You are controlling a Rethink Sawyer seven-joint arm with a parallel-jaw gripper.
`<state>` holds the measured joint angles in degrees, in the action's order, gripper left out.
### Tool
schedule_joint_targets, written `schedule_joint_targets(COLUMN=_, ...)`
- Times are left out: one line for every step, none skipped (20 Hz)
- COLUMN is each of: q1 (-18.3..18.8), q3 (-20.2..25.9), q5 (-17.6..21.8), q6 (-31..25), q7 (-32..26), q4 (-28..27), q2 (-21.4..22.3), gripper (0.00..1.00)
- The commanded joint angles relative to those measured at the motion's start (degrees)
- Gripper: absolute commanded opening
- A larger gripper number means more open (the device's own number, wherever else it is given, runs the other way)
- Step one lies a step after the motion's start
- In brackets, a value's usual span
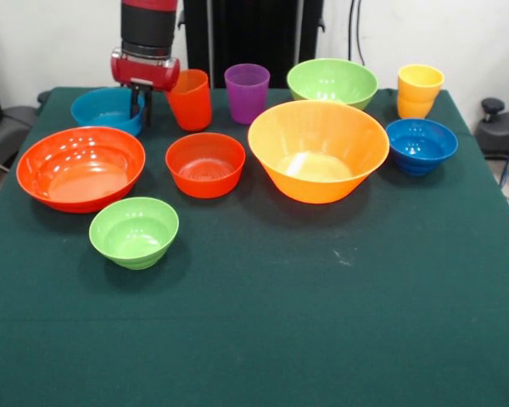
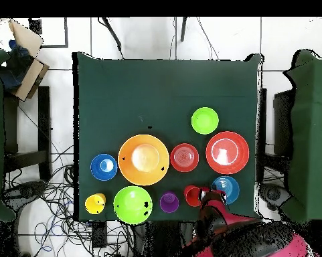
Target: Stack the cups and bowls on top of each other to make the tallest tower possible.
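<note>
This looks like a robotics lab: a desk draped in dark green cloth (image 2: 163, 87) stands on a white tiled floor (image 2: 130, 37) amid tangled black cables (image 2: 56, 194), with a red and black robot arm (image 1: 148, 42) mounted at its edge and cardboard boxes (image 2: 26, 50) alongside.

**Near half of the desk open, far half crowded**

The desk (image 1: 322, 339) lies bare across its whole 6 o'clock half in the front view. Toward 12 o'clock, bowls and cups stand close together. The gripper (image 1: 140, 108) straddles the rim of the light blue bowl (image 1: 102, 108) beside the orange-red cup (image 1: 191, 100). The large yellow-orange bowl (image 1: 318, 151) blocks the centre.
</note>
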<state>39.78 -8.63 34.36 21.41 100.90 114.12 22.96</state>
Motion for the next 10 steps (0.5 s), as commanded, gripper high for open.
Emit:
schedule_joint_targets(q1=-0.08, q3=9.04, q5=1.67, q6=-8.24, q7=4.87, q4=-5.28, q2=-3.12, gripper=0.00)
schedule_joint_targets(q1=-0.39, q3=8.74, q5=1.42, q6=-8.41, q7=5.00, q4=-4.64, q2=-2.51, gripper=0.00)
schedule_joint_targets(q1=-0.70, q3=8.43, q5=1.16, q6=-8.58, q7=5.13, q4=-4.00, q2=-1.90, gripper=0.00)
schedule_joint_targets(q1=-0.90, q3=8.22, q5=1.01, q6=-9.10, q7=5.25, q4=-2.80, q2=-0.60, gripper=0.00)
schedule_joint_targets(q1=-0.89, q3=8.29, q5=1.02, q6=-10.29, q7=5.13, q4=-1.21, q2=1.51, gripper=0.00)
schedule_joint_targets(q1=-0.95, q3=8.30, q5=1.06, q6=-11.54, q7=4.94, q4=0.60, q2=3.95, gripper=0.00)
schedule_joint_targets(q1=-0.56, q3=8.82, q5=1.07, q6=-13.66, q7=4.51, q4=2.63, q2=7.14, gripper=0.00)
schedule_joint_targets(q1=0.15, q3=9.54, q5=0.99, q6=-16.00, q7=3.98, q4=4.75, q2=10.52, gripper=0.00)
schedule_joint_targets(q1=0.88, q3=10.38, q5=0.69, q6=-18.51, q7=3.31, q4=6.76, q2=14.18, gripper=0.00)
schedule_joint_targets(q1=1.84, q3=11.49, q5=0.25, q6=-21.08, q7=2.47, q4=8.66, q2=17.87, gripper=0.00)
